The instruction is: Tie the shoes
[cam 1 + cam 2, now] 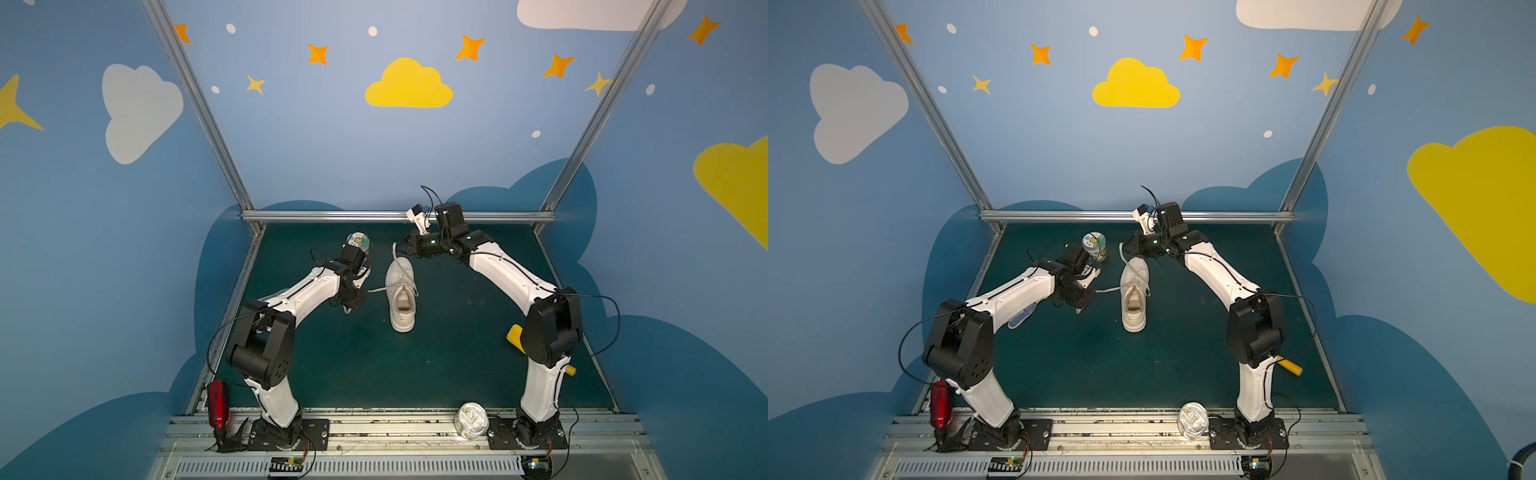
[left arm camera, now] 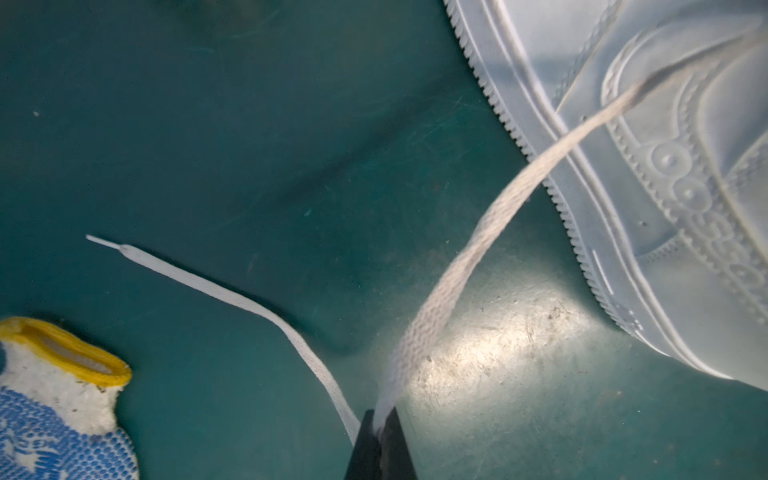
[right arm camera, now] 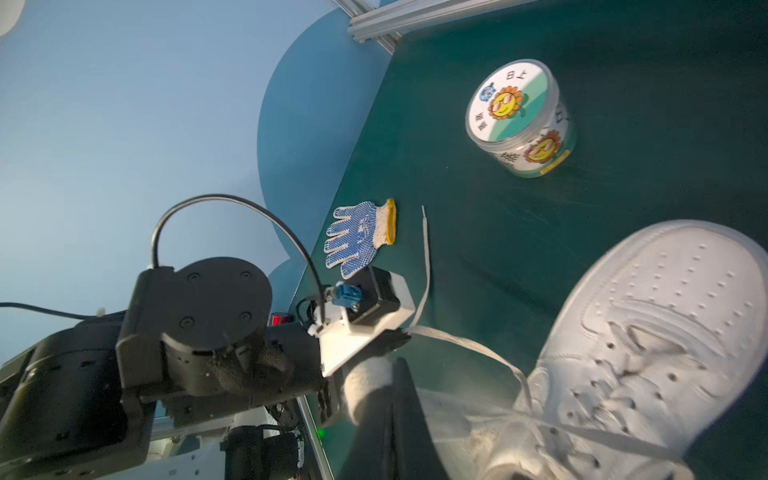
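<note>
**Both top views:** the sneaker (image 1: 401,297) is sitting upright on its sole, approx. mid-surface (image 1: 457,357), toe pointing at the back wall & heel toward the arm bases. The left hand (image 1: 362,296) is hovering just beside its left flank, jaws pinched tight on the left lace (image 1: 376,289), which is stretching almost level out from the eyelets. The right hand (image 1: 400,249) is hanging just past the toe, nipped closed on the right lace (image 1: 395,259), which is running up over the toe box.

A labelled jar (image 1: 358,243) is standing behind the left wrist. A red bottle (image 1: 217,403) & a silver can (image 1: 471,419) are sitting at the front rail, w/ a yellow piece (image 1: 515,336) peeking out by the right arm. In a top view a glove (image 1: 1021,318) is showing under the left forearm.

**Left wrist view:** the black fingers (image 2: 370,453) are clamping the left lace w/ no gap. One run is pulling tight up to the sneaker's side. The loose end is trailing slack over the surface, its tip near the glove's yellow cuff but not touching.

**Right wrist view:** the sneaker's toe is filling the near side. The left hand is gripping its lace beside it, the glove is lying flat beyond, and the jar is standing upright farther off. The right hand's own fingers (image 3: 401,424) are showing as a dark blur w/ a blurred white band against them, so I can't tell the grip from this view.
</note>
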You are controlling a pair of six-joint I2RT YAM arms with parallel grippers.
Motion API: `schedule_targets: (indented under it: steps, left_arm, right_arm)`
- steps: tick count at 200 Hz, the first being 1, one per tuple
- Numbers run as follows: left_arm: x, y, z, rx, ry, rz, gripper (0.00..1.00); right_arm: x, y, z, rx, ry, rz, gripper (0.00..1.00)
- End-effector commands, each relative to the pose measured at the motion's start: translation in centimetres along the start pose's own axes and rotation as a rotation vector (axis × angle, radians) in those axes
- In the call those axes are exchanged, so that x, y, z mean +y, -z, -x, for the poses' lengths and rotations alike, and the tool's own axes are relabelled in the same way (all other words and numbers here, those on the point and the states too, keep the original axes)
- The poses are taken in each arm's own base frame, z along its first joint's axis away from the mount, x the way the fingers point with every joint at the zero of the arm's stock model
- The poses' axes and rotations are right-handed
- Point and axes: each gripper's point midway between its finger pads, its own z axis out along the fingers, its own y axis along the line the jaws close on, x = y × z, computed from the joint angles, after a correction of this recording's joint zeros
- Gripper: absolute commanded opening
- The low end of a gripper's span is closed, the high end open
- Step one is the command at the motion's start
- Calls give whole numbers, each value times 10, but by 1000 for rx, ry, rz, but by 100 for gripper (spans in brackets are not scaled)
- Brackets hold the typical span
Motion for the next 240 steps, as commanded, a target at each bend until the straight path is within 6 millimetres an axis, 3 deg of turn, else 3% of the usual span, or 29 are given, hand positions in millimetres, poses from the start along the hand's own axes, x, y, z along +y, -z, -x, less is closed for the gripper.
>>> schedule_targets:
  steps: [1, 44, 98, 141, 240]
  left_arm:
    - [-6, 9, 3, -48, 30, -25, 3]
    - [-15, 3, -4, -51, 73, -67, 3]
    - [-27, 3, -11, -88, 155, -123, 3]
    - [-35, 0, -16, -112, 234, -170, 3]
    - [-45, -8, -33, -161, 358, -229, 3]
  right_arm:
    - [11, -12, 9, -11, -4, 30, 0]
    - [29, -35, 7, -10, 18, 82, 0]
    - [24, -55, 11, 3, -11, 95, 0]
    - [39, -72, 10, 12, -4, 156, 0]
    - [24, -112, 0, 42, -69, 183, 0]
